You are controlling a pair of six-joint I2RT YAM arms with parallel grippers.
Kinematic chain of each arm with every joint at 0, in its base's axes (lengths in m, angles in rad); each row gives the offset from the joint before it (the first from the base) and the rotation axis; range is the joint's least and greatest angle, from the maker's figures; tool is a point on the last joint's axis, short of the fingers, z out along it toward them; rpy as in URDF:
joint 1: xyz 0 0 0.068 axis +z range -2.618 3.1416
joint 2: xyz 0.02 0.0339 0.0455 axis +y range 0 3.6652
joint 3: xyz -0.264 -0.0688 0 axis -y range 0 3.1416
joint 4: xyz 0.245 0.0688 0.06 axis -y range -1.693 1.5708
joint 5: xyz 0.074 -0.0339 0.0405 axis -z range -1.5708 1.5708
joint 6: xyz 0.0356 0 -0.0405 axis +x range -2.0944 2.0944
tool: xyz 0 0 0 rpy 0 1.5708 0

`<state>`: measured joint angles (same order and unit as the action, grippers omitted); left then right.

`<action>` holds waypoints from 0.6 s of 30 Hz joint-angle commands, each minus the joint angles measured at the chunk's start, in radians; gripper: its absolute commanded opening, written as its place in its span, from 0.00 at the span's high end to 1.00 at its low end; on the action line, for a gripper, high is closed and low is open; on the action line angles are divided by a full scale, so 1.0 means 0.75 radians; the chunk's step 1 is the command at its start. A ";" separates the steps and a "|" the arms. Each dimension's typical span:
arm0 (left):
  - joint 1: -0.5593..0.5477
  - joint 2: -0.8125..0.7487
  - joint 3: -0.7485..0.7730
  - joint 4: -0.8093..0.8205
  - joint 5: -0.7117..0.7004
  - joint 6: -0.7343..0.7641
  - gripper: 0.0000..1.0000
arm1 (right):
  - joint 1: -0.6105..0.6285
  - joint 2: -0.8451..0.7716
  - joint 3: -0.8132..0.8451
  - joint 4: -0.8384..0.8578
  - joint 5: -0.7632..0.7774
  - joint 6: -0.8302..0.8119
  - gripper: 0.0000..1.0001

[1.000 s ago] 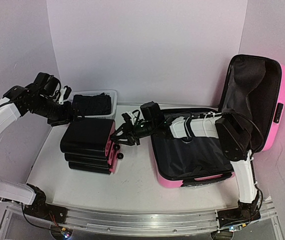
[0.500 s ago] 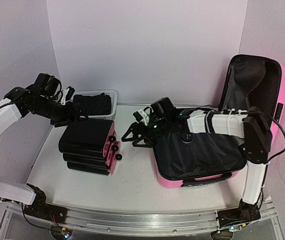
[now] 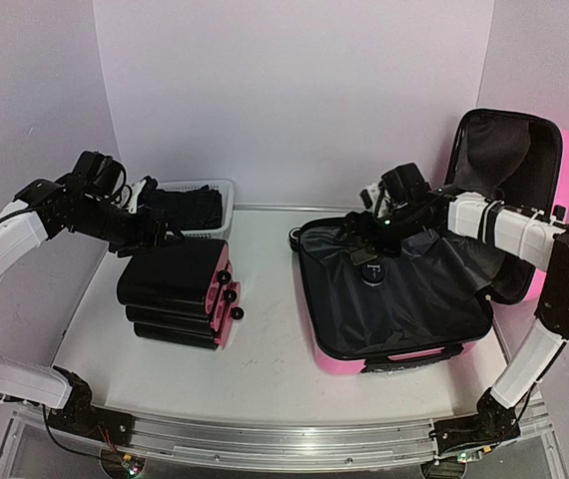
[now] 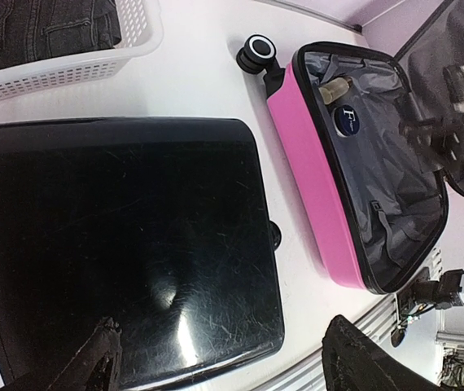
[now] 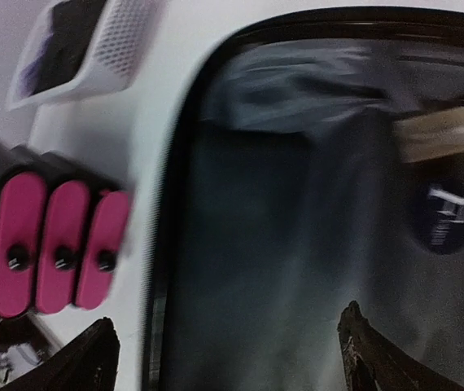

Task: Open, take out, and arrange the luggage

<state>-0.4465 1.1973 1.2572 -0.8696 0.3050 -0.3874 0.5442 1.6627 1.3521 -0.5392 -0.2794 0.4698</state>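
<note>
White table point(image 3: 265, 349) holds the open luggage point(image 3: 394, 299), where the right gripper point(image 5: 228, 314), wide and empty like the left gripper point(image 4: 221, 321), should lower slowly and squarely inside.

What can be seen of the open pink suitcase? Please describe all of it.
The suitcase is a glossy pink hard shell lying open on the right of the table. Its base lies flat; its lid stands upright at the right side. Both halves have black fabric lining, with a round container lying in the base. A black wheel shows at a far corner. The open right gripper hovers over the lining; contact cannot be judged.
</note>
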 commanded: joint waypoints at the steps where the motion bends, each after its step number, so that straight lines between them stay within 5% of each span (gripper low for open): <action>1: -0.002 -0.013 -0.004 0.068 0.040 0.036 0.14 | -0.222 0.004 -0.061 -0.080 0.277 0.141 0.04; 6: -0.003 -0.006 -0.007 0.081 0.060 0.040 0.14 | -0.312 0.193 -0.026 0.117 0.307 0.371 0.09; 9: -0.002 -0.022 -0.011 0.082 0.073 0.037 0.14 | -0.333 0.312 -0.002 0.275 0.296 0.514 0.25; 18: -0.001 -0.106 -0.059 0.081 0.086 0.049 0.13 | -0.351 0.583 0.140 0.478 0.337 0.613 0.25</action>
<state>-0.4465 1.1652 1.2228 -0.8513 0.3462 -0.3691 0.2913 2.0594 1.3628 -0.2981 -0.0673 0.8795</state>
